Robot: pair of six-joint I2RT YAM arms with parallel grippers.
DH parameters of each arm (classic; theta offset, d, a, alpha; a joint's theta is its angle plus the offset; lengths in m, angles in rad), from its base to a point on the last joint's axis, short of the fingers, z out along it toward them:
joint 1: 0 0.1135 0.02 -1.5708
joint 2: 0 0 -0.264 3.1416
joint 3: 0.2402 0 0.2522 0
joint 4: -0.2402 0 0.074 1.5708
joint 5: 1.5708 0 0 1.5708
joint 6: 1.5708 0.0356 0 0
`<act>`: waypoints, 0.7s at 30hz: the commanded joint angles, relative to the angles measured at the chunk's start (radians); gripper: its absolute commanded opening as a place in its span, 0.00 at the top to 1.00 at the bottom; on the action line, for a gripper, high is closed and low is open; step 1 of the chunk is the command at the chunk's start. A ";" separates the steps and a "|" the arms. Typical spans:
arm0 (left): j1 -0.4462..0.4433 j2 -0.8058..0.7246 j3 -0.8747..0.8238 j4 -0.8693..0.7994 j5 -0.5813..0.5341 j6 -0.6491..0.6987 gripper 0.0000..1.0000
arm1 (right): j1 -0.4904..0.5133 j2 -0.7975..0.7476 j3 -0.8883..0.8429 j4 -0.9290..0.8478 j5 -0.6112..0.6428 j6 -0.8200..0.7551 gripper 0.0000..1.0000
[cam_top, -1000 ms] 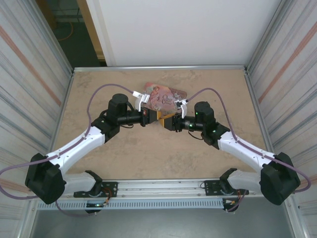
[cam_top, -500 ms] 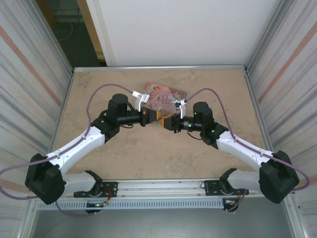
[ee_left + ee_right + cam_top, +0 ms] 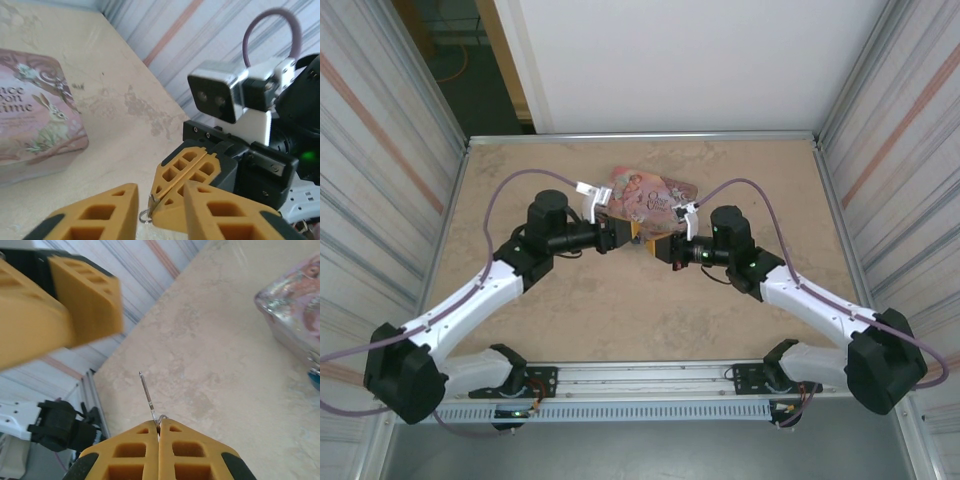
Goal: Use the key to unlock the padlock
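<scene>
The padlock point(image 3: 314, 374) seemed to be the small blue bit at the right edge of the right wrist view, low against the side of the tin point(image 3: 295, 310); more of it could not be told. The tin lay on the table point(image 3: 620, 320), just beyond the two grippers; the grippers met tip to tip above the table, in front of the tin. The right gripper point(image 3: 159, 426) had its jaws pressed together on the key point(image 3: 148, 396); the thin silvery key stuck out from the fingertips, toward the left gripper point(image 3: 161, 199). The left gripper's jaws stood apart and held nothing; the right gripper's tips pointed into the gap between them; whether the two grippers touched, I could not tell.
</scene>
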 commanded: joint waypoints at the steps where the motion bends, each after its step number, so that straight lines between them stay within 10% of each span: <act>1: 0.031 -0.074 -0.036 -0.005 -0.060 0.006 0.59 | -0.011 -0.021 0.054 -0.139 0.080 -0.077 1.00; 14: 0.060 -0.308 -0.287 -0.129 -0.476 0.064 0.07 | -0.165 0.106 0.054 -0.092 0.057 -0.040 1.00; 21: 0.067 -0.328 -0.389 -0.109 -0.509 0.049 0.02 | -0.224 0.203 0.065 0.020 0.014 0.021 1.00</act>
